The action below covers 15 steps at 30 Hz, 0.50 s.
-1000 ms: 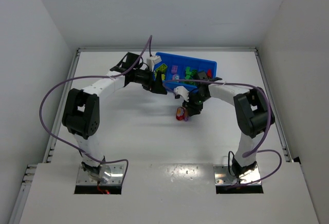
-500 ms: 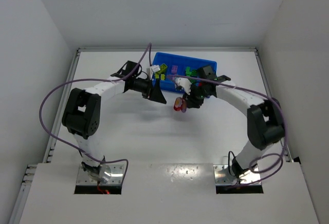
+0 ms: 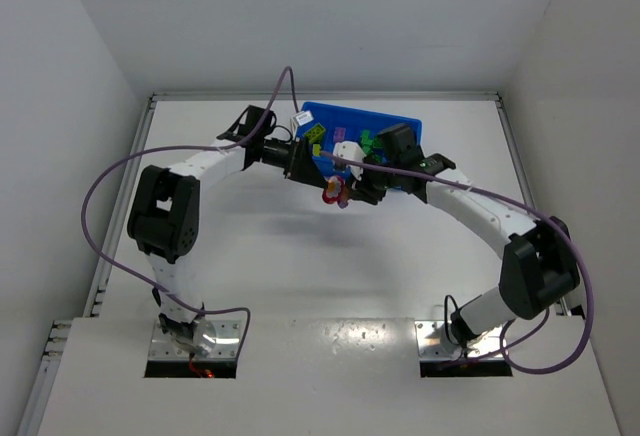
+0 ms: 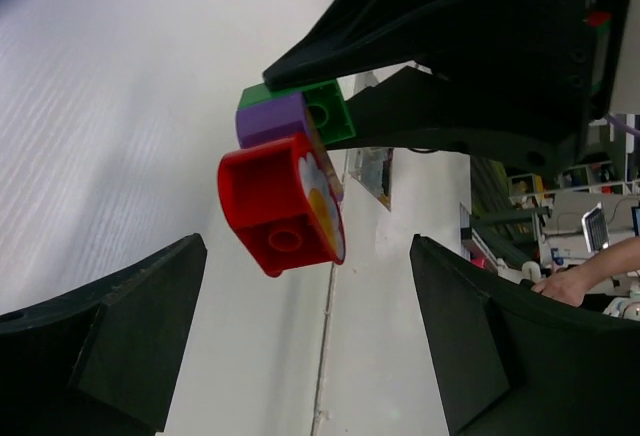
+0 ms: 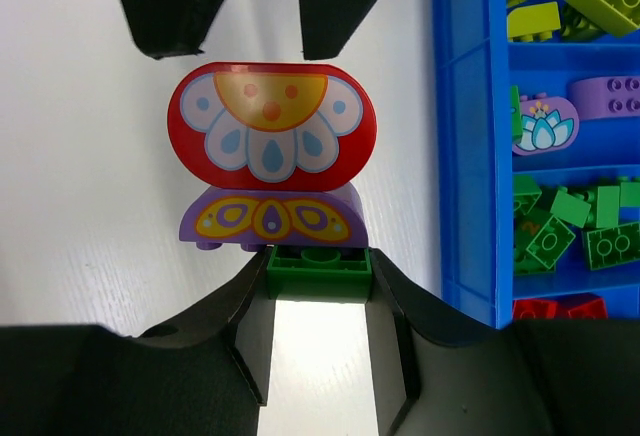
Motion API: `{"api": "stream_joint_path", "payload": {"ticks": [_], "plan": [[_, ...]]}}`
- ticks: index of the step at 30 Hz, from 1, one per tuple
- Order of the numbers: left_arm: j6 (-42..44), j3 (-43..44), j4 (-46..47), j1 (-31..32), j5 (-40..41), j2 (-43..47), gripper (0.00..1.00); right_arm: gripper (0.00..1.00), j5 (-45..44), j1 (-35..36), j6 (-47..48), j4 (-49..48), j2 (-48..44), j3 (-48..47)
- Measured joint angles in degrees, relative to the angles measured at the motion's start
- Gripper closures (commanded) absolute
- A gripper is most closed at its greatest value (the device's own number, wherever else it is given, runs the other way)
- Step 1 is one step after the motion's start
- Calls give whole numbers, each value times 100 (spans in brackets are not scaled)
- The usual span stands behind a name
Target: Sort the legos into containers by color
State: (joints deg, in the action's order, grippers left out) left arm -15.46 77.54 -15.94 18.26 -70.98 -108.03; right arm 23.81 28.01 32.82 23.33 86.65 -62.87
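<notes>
Right wrist view: I see right gripper (image 5: 320,274) clenched on the green base of a red-purple-green lego stack (image 5: 272,126), frame centre.
Left gripper (image 4: 305,301): spread wide, empty.
Tray (image 5: 470,156): right edge, cut off.

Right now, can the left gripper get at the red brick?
Probably yes: the left gripper, jaws open, faces the red brick with nothing between; the right gripper pinches only the green brick.

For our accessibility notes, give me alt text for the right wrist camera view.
Right jaws grip a green brick carrying a purple brick and a red brick; open left jaws face it, blue tray at right.
</notes>
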Motion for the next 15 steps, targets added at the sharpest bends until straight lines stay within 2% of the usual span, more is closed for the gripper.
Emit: {"api": "stream_joint_path", "payload": {"ticks": [11, 13, 14, 15], "plan": [[-142, 15, 24, 2, -210, -28, 13, 100, -157, 256, -247, -74, 0, -155], [-179, 39, 37, 9, -199, -92, 25, 100, -190, 323, -271, -114, 0, -256], [-208, 44, 48, 13, -177, -125, 37, 100, -225, 358, -284, -138, 0, -293], [-232, 50, 52, 13, -170, -157, 72, 100, -258, 385, -289, -162, 0, -313]]}}
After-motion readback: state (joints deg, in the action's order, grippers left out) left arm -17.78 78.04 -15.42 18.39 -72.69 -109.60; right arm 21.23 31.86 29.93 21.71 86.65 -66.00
